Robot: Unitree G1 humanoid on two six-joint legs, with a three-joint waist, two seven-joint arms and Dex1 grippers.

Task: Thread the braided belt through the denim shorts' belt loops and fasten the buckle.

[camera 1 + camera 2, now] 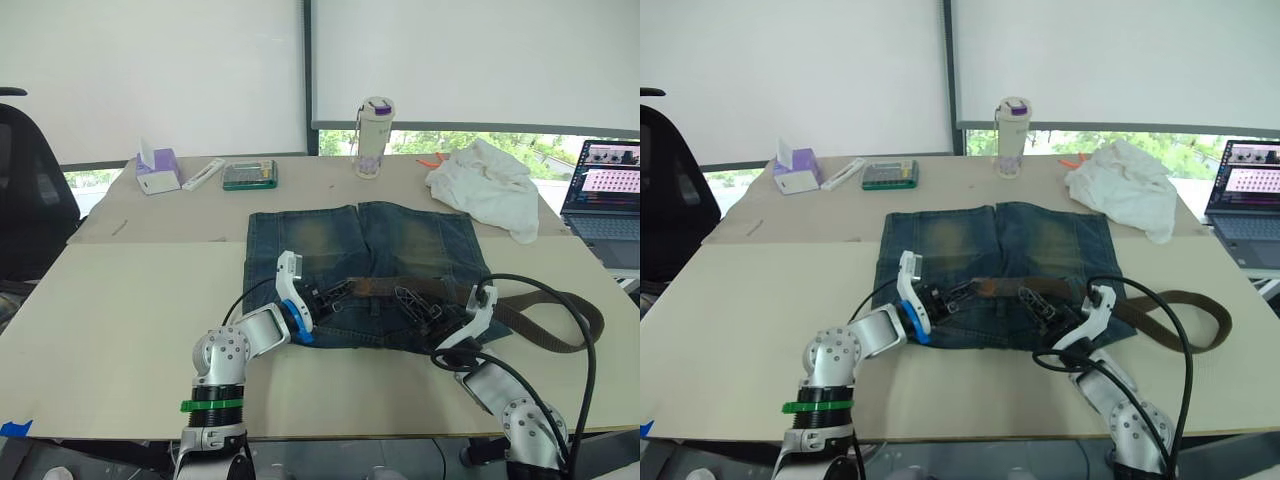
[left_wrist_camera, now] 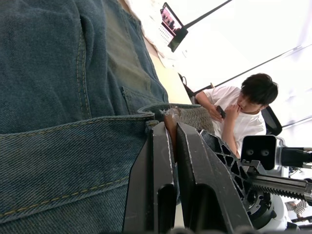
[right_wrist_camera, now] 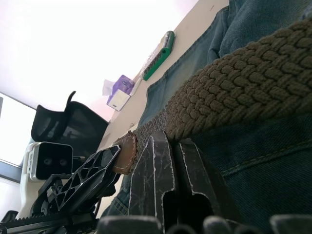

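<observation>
Nearest the robot, the left gripper (image 1: 335, 293) and the right gripper (image 1: 412, 302) meet over the waistband of the denim shorts (image 1: 365, 250), which lie flat with the waistband on the near side and the legs pointing away. In the left wrist view the left fingers (image 2: 161, 161) are pressed together on the leather tip of the braided belt (image 1: 545, 325). In the right wrist view the right fingers (image 3: 156, 161) sit closed against the belt's underside, just beside that tip; whether they truly pinch it cannot be told.

The belt runs along the waistband and trails off to the right in a loop on the table (image 1: 130, 300). The belt loops and the buckle cannot be picked out.

To do this step well, the tip should probably stay flat and low against the waistband, with the right gripper feeding slack, so the braid does not bunch.

Farther back: one tissue box (image 1: 157, 170), one green case with a clear lid, one bottle (image 1: 374, 137), one white cloth (image 1: 485, 185) and one laptop (image 1: 605, 200).
</observation>
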